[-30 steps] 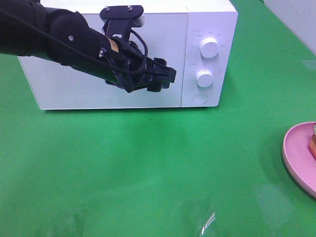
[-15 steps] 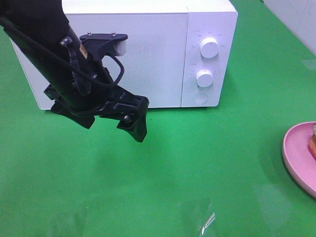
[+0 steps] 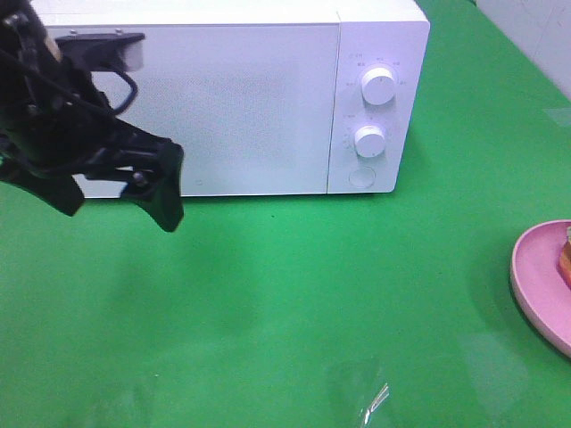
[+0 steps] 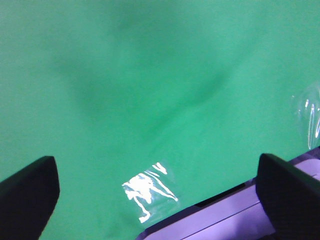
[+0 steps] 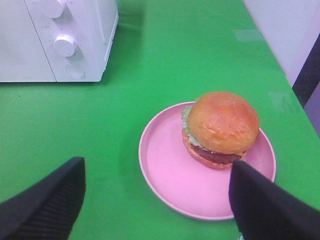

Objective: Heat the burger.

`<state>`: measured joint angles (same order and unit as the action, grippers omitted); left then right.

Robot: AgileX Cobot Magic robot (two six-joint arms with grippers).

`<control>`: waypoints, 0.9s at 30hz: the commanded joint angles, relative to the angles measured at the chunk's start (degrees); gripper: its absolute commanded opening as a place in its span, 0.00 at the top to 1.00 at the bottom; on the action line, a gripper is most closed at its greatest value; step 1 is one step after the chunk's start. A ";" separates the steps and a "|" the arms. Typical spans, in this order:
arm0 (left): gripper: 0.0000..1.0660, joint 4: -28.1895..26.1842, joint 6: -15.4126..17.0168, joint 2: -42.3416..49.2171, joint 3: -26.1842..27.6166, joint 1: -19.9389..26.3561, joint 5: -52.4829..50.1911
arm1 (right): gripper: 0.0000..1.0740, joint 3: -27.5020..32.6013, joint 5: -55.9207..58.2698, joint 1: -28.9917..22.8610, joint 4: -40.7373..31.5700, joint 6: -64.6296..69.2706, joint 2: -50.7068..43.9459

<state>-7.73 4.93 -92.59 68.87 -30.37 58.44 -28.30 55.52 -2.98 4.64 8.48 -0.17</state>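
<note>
A white microwave (image 3: 232, 98) stands at the back of the green table (image 3: 294, 303), its door shut; the control panel on its right side carries two round white knobs, one above the other (image 3: 379, 86), with a round button (image 3: 361, 175) beneath them; there is small grey print around the knobs, but it is too fine and faint to read, and I can make out no brand name anywhere on the cabinet.

The left gripper (image 3: 120, 192) hangs in front of the microwave's left end, above the table and touching nothing; its two black fingers are spread wide, one pointing down near the door's lower edge (image 3: 167, 192) and the other off by the picture's edge; in the left wrist view the fingertips (image 4: 27, 192) sit at opposite corners with bare green cloth, a shiny glare patch and the microwave's pale purple edge between them.

The burger (image 5: 221, 129) sits on a pink round plate (image 5: 170, 175) near the right edge of the table, well apart from the microwave; it lies toward the far side of the plate, glossy golden bun on top, frilly green lettuce and dark filling showing under it; from the high camera only a sliver of it shows at the frame's edge.

The right gripper (image 5: 155, 200) hovers on the near side of the plate, its dark fingers (image 5: 45, 200) set far apart, one on either side of the plate, gripping nothing; it is out of sight in the high view.
</note>
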 commanded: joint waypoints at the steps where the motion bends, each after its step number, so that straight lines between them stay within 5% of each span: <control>1: 0.05 0.11 -1.83 2.12 -0.06 7.22 2.64 | 0.29 0.11 -0.57 0.29 0.11 0.17 -1.55; 4: 0.05 0.11 -3.72 3.15 -0.06 14.15 5.73 | 0.29 0.11 -0.57 0.29 0.11 0.17 -1.55; 9: 0.05 0.52 -5.27 3.67 -0.06 19.25 8.88 | 0.29 0.11 -0.57 0.29 0.11 0.17 -1.55; 11: 0.05 1.20 -5.27 4.93 -0.06 25.27 12.66 | 0.29 0.11 -0.57 0.29 0.11 0.17 -1.55; 19: 0.05 0.74 -4.93 11.23 -0.57 29.56 14.09 | 0.29 0.11 -0.57 0.29 0.11 0.17 -1.55; 27: 0.05 1.89 -4.93 21.89 -10.31 29.56 10.43 | 0.29 0.11 -0.57 0.29 0.11 0.17 -1.55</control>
<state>-6.07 0.00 -72.25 60.39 -0.86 69.39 -28.30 55.52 -2.98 4.64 8.48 -0.17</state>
